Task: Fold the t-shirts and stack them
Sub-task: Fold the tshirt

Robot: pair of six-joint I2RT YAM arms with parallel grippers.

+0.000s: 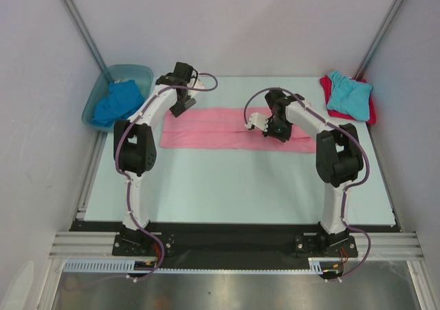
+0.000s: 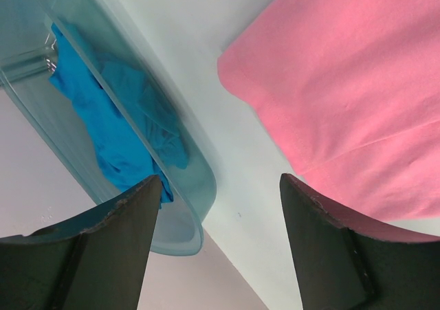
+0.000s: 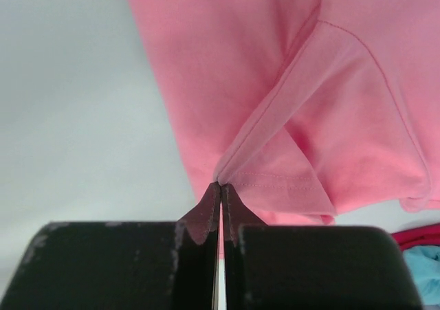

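Right gripper (image 3: 220,186) pinches a fold of the pink t-shirt (image 1: 220,128) on the pale table (image 1: 234,186).
The shirt lies in a long band across mid-table. At its left end the left gripper (image 2: 220,179) hovers, jaws wide, holding nothing. Farther back, the royal blue t-shirt (image 1: 117,102) sits crumpled in the translucent tub (image 1: 130,68) at left; at right, the turquoise t-shirt (image 1: 349,93) lies on the red t-shirt (image 1: 371,111), seemingly folded.

Overhead looks down; close wrist views share pink t-shirt (image 2: 357,83).
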